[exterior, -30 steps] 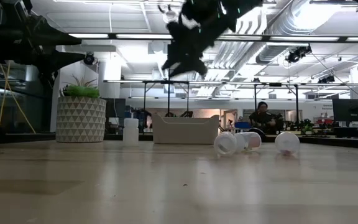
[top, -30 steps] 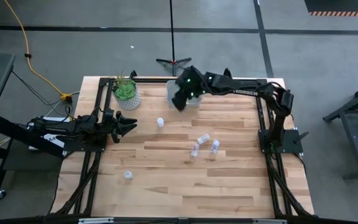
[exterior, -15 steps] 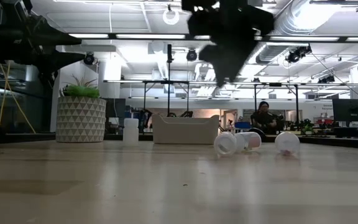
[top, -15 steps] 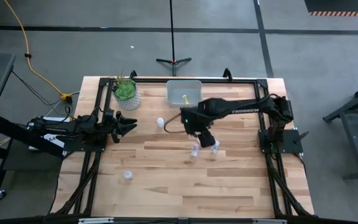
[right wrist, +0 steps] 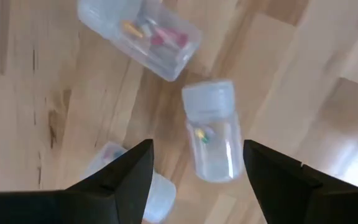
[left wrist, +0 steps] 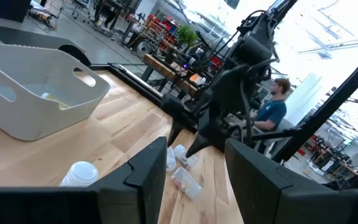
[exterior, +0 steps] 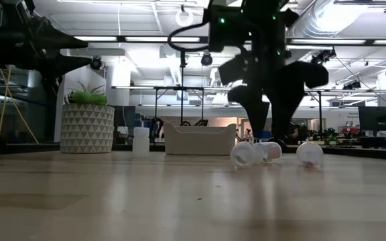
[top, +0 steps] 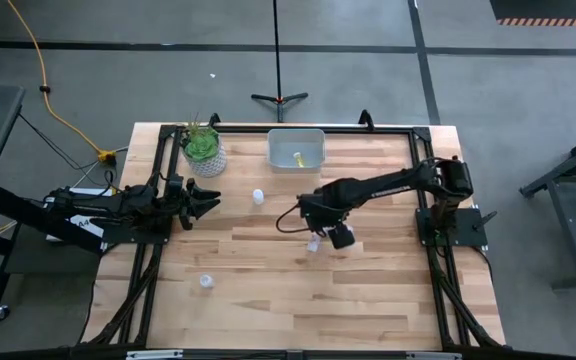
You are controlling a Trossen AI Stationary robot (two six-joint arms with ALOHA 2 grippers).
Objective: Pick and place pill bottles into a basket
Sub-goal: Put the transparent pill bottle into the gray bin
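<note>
Three small clear-white pill bottles lie on their sides in a cluster mid-table [top: 314, 243]. My right gripper [top: 330, 232] hangs open over them, pointing down. In the right wrist view one bottle [right wrist: 213, 134] lies between the open fingers [right wrist: 197, 149], another [right wrist: 143, 32] lies beyond, and a third [right wrist: 157, 186] is half hidden by one finger. The pale basket [top: 296, 148] stands at the far edge with a yellowish bottle [top: 298, 158] inside. One bottle [top: 258, 197] stands upright near my left gripper [top: 211, 200], which waits open at the left. Another bottle [top: 206, 282] stands near the front left.
A white patterned pot with a green plant [top: 204, 148] stands at the far left beside the basket. The black frame rails [top: 423, 215] run along the table's sides. Bare wood [top: 298, 300] lies toward the near edge. A person sits in the room behind [exterior: 283, 126].
My right gripper has gone from above the basket toward the table's near edge and down, and now hangs low over the three lying bottles. The yellowish bottle shows in the basket now that the gripper has left it. The bottles on the table have not moved.
</note>
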